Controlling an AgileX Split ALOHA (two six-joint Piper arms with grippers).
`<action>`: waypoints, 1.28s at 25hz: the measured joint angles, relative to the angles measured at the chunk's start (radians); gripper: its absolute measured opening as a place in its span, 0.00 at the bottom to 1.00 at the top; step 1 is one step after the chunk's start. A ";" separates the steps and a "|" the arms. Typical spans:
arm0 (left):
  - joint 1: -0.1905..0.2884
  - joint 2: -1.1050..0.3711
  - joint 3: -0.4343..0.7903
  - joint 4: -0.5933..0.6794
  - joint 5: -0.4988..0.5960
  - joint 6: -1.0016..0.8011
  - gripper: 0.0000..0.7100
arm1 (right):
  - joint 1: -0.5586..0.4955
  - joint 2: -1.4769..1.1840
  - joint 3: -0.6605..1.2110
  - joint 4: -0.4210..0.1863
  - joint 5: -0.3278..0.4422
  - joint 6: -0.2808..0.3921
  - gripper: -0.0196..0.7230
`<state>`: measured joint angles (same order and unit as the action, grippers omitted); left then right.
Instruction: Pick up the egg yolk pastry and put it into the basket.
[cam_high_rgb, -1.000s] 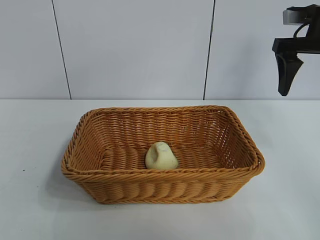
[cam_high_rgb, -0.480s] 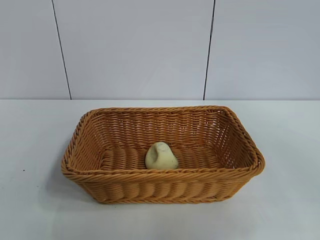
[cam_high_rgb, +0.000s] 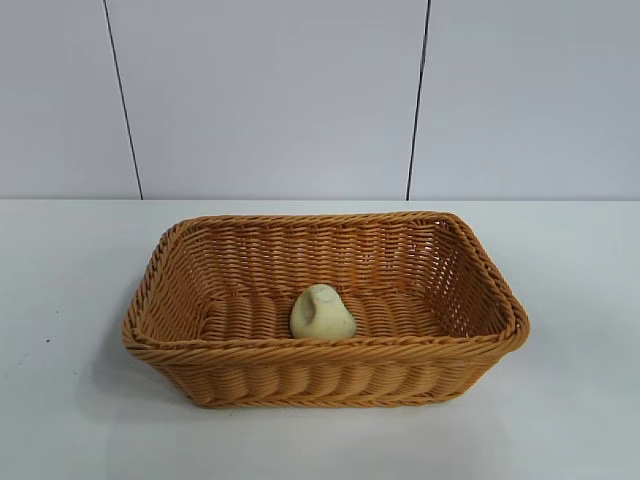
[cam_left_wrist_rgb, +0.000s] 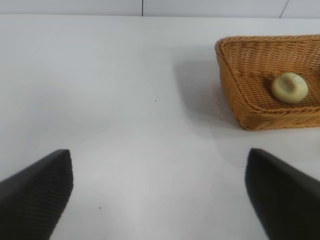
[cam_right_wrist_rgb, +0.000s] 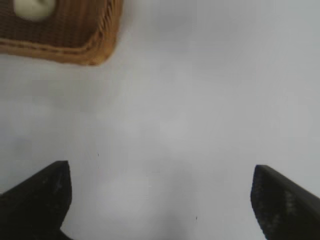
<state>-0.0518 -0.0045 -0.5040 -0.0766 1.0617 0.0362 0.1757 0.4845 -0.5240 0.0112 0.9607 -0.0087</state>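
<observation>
Pastry (cam_high_rgb: 322, 312): in basket (cam_high_rgb: 180, 352), toward 6 o'clock wall
Left pincer (cam_left_wrist_rgb: 159, 192): wide open, empty, over bench (cam_high_rgb: 70, 420)
Right pincer (cam_right_wrist_rgb: 161, 195): wide open, empty

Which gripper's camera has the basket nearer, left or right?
Neither clearly: the basket and pastry sit off to one side of the open left gripper, as with the open right gripper.

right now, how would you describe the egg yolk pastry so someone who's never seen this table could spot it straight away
On the white table stands one large orange-tan woven basket with a braided rim. Look inside it, on the floor near the middle of the long wall closest to the exterior camera: the egg yolk pastry lies there. It is the only thing in the basket, small, rounded, smooth and pale yellow-cream against the ribbed wicker.
</observation>
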 joint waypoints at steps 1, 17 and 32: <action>0.000 0.000 0.000 0.000 0.000 0.000 0.97 | 0.000 -0.028 0.001 0.001 0.003 -0.013 0.93; 0.000 0.000 0.000 0.000 0.000 0.000 0.97 | -0.023 -0.117 0.029 0.038 0.057 -0.042 0.93; 0.000 0.000 0.000 0.000 -0.001 0.000 0.97 | -0.134 -0.485 0.029 0.054 0.061 -0.042 0.93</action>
<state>-0.0518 -0.0045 -0.5040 -0.0766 1.0609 0.0362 0.0419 -0.0009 -0.4954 0.0648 1.0214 -0.0505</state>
